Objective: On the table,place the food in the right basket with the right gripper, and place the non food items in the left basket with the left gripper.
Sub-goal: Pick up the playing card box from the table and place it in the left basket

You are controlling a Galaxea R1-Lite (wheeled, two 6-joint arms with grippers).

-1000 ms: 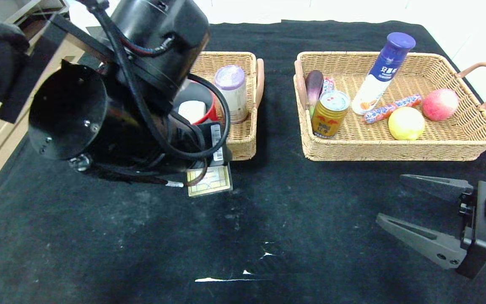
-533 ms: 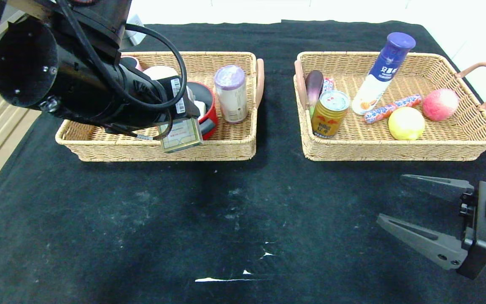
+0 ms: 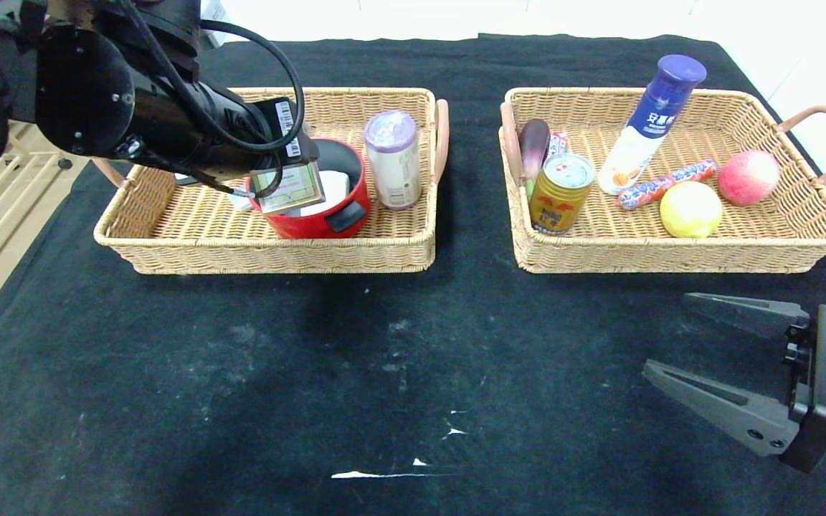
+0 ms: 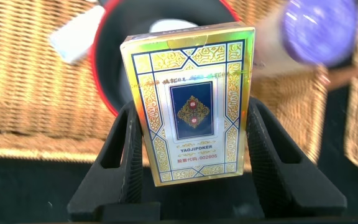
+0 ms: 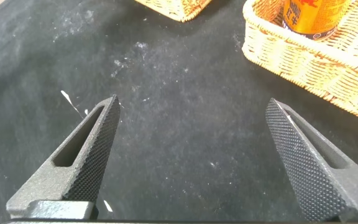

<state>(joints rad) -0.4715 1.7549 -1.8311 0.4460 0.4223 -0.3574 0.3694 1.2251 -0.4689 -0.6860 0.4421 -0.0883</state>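
While the left gripper [image 3: 291, 188] is hovering over the left basket [image 3: 169, 247], it is clenching a cream card box [image 4: 191, 102] with a blue rectangle between its two fingers, directly above the red pot [image 3: 327, 218]. A white block [image 3: 333, 188] is lying inside that pot, partly hidden behind the box. A pale cylindrical tub with a purple lid [image 3: 393, 159] is standing just beside the pot, near the basket's inner handle.

The right gripper [image 3: 700, 355] is resting low over the table [image 3: 241, 380] in front of the right basket [image 3: 671, 254], its jaws spread wide and grasping nothing.

In the right basket, a gold can [image 3: 558, 193] is standing at the near corner beside a purple eggplant [image 3: 533, 147]. A white-and-blue bottle [image 3: 648, 125] is leaning, a wrapped sausage [image 3: 664, 183] is lying beside it, and a lemon [image 3: 690, 209] and a pink peach [image 3: 748, 177] are sitting toward the outer end.

The black cloth is showing pale scuffs and white specks. Pale flooring is showing past the table's left edge.
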